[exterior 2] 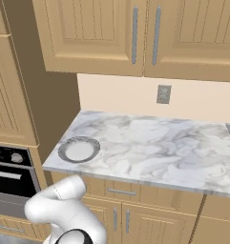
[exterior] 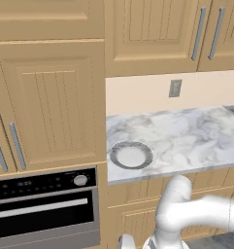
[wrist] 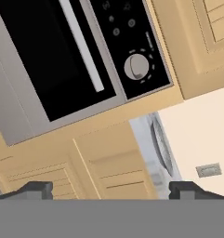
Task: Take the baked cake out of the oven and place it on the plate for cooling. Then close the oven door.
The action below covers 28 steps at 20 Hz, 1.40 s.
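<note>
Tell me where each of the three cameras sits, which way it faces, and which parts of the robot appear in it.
Left base view: behind the arm's left, facing the oven, plate and counter; white arm at lower right.
Right base view: behind its right, facing the same counter and plate; arm at lower left, oven at the left edge.
Hand view: rolled, facing the shut oven door; open gripper, fingertips at the bottom.
All share the oven and plate.

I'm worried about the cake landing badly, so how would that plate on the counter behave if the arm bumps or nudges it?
The plate looks rigid and shallow, lying flat on the marble counter, so tipping seems unlikely. The smooth-looking stone suggests it may slide when nudged. It sits near the front edge, so a hard push could send it off.
</note>
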Motion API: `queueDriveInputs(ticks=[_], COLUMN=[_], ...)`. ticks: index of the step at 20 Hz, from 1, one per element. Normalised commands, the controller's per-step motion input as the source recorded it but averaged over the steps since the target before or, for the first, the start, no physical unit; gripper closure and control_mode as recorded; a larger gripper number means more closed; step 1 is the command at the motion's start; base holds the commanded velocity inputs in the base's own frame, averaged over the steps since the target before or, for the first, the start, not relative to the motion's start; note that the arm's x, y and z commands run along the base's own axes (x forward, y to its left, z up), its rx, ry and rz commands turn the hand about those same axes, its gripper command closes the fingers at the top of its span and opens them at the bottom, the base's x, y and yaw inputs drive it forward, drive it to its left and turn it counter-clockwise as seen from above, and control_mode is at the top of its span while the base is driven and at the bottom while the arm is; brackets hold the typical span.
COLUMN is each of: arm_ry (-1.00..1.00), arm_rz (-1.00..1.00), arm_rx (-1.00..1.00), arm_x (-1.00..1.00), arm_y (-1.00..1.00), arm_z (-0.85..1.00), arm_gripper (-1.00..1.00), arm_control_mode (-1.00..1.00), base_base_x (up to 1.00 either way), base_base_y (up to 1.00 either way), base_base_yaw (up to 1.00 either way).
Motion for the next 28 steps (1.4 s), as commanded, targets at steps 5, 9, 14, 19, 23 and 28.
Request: queueDriveInputs(ticks=[5, 9, 14, 19, 23, 28], arm_ry=[-0.02, -0.06, -0.09, -0.02, 0.00, 0.00], arm_rz=[0.00, 0.00, 0.00, 0.00, 0.00, 0.00], arm_rx=[-0.01, -0.01, -0.02, -0.04, -0.04, -0.06], arm_x=[0.12, 0.07, 0.05, 0.14, 0.17, 0.20], arm_y=[0.00, 0.00, 0.01, 0.04, 0.03, 0.06], arm_z=[0.00, -0.06, -0.11, -0.07, 0.00, 0.00], arm_gripper=[-1.00, -1.00, -1.00, -1.00, -1.00, -1.00], arm_control_mode=[-1.00, -1.00, -1.00, -1.00, -1.00, -1.00], base_base_x=[0.00, 0.00, 0.00, 0.00, 0.00, 0.00], base_base_y=[0.00, 0.00, 0.00, 0.00, 0.00, 0.00], base_base_yaw=[0.00, 0.00, 0.00, 0.00, 0.00, 0.00])
